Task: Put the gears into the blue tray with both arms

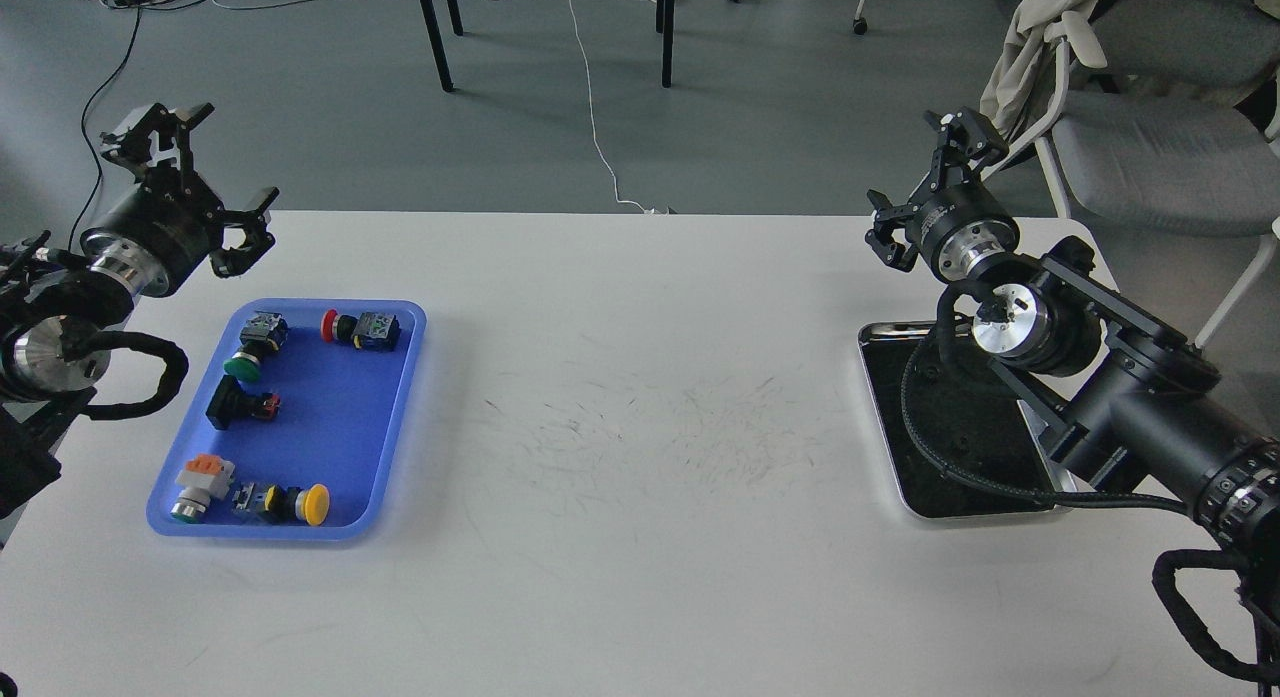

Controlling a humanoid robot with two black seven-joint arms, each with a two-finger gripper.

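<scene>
The blue tray [345,427] lies on the left of the white table and holds several coloured-capped push-button switches [362,329]. I can make out no gears; they are hidden or too dark to tell against the metal tray's black bottom. My left gripper [215,172] hovers above the table's far left corner, just beyond the blue tray, open and empty. My right gripper [930,177] is raised over the far right edge, behind the metal tray, open and empty as well.
A shiny metal tray [882,417] with a dark bottom sits at the right, partly covered by my right forearm and its cable. A grey chair [1150,147] with a draped cloth stands behind the right corner. Table legs and cables lie on the floor beyond.
</scene>
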